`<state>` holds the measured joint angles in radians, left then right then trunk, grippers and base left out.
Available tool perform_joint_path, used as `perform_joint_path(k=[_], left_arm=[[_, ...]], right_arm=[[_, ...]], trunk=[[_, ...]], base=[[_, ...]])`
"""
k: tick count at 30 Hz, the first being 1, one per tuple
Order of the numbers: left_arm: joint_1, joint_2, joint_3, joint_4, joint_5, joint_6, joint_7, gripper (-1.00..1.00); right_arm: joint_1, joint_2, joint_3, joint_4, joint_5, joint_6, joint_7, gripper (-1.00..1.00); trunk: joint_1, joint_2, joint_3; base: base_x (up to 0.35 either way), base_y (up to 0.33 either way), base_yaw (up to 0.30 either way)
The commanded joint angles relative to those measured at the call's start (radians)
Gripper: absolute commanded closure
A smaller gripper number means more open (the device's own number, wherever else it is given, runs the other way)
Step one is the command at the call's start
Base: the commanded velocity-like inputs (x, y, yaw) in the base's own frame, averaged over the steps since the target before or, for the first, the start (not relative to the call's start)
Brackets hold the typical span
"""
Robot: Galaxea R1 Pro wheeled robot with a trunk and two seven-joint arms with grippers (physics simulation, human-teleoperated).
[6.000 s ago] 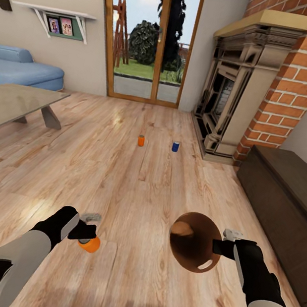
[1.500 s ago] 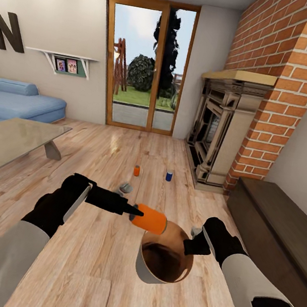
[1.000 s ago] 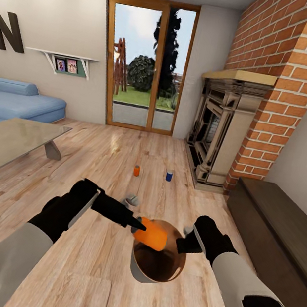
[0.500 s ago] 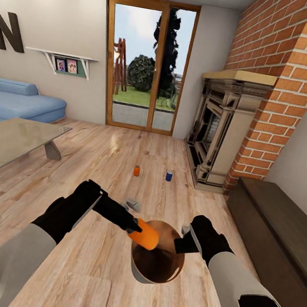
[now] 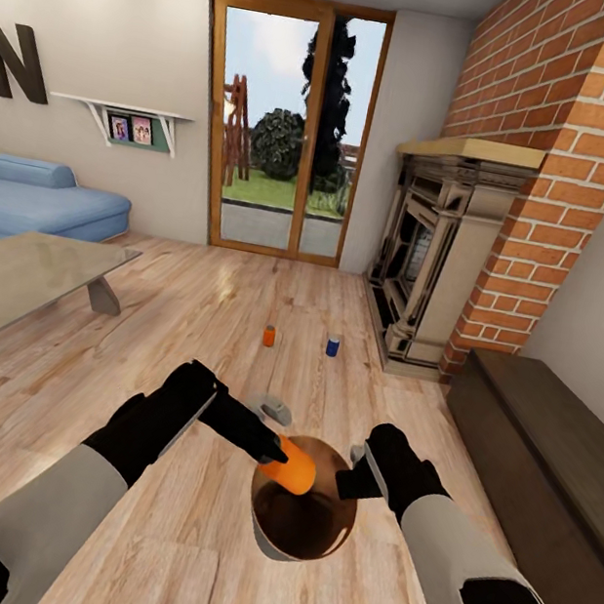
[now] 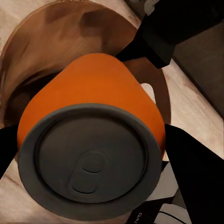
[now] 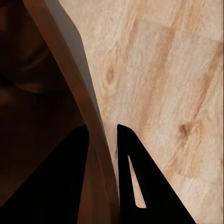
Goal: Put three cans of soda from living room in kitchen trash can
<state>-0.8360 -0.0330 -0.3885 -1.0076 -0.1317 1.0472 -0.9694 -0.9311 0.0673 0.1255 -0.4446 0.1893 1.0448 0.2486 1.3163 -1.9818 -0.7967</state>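
**newbie:** what can't you make out?

**me:** From my head cam the orange can (image 5: 293, 467) hides part of the bin's (image 5: 302, 525) mouth, and my left gripper's (image 5: 268, 451) tips sit behind it. Far cans (image 5: 268, 337) are too tiny for detail.

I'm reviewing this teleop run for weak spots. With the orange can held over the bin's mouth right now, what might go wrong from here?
The orange can lies tilted over the mouth of the tash can, a little toward its far left side; released by the left gripper now, it may hit the rim and roll off across the floor.
The right gripper pinches only the thin wall, so the can's impact might tip or slip the bin.
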Motion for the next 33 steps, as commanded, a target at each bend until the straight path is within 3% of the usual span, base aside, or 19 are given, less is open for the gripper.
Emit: perform_joint_path(k=[1,13,21,28,33], left_arm=[[0.000,-0.005,-0.003,0.001,0.000,0.000,0.011,1.00],[0.006,-0.037,-0.088,0.003,0.000,0.000,0.069,1.00],[0.014,-0.039,-0.105,0.003,-0.001,0.000,0.104,1.00],[0.015,-0.041,-0.144,0.023,-0.002,0.000,0.138,1.00],[0.015,-0.059,-0.155,0.063,-0.002,0.000,0.183,1.00]], right_arm=[[-0.001,0.004,-0.003,0.000,-0.027,0.002,0.003,1.00],[-0.001,0.026,0.007,0.000,-0.028,0.002,-0.037,1.00],[-0.001,0.028,0.008,0.000,-0.028,0.002,-0.047,1.00],[-0.001,0.028,0.008,0.000,-0.028,0.002,-0.047,1.00],[-0.001,0.028,0.008,0.000,-0.028,0.002,-0.048,1.00]], trunk=[[0.000,0.000,0.000],[0.000,0.000,0.000],[0.000,0.000,0.000],[0.000,0.000,0.000],[0.000,0.000,0.000]], base=[[0.000,0.000,0.000],[0.000,0.000,0.000],[0.000,0.000,0.000],[0.000,0.000,0.000],[0.000,0.000,0.000]])
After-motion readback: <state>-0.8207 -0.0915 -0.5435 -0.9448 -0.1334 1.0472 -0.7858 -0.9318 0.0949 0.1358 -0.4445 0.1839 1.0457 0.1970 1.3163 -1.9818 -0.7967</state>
